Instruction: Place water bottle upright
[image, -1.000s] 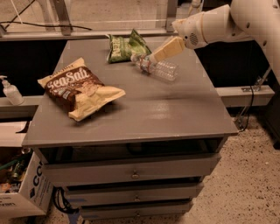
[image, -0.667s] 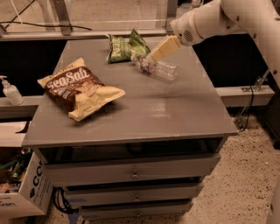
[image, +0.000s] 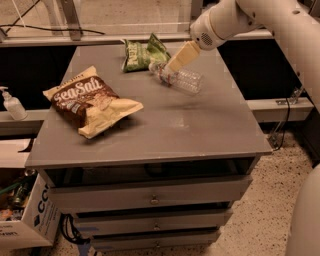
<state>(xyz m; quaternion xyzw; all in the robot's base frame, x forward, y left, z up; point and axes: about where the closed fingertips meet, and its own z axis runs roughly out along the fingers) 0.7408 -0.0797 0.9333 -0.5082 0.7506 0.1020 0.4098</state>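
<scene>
My gripper (image: 170, 67) meets the water bottle (image: 187, 81) at its neck. It lies tilted on the tabletop (image: 190, 127) — whether I'm gripping it, I cannot tell.

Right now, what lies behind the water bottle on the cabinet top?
A green chip bag lies just behind the water bottle. The pincer, over the bottle's neck end, covers part of it.

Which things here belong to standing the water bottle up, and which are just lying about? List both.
Job:
- water bottle, on its side on the cabinet top
- gripper, at the bottle's neck end

Lying about:
- Sea Salt chip bag
- green chip bag
- pump dispenser, left ledge
- cardboard box, floor
</scene>
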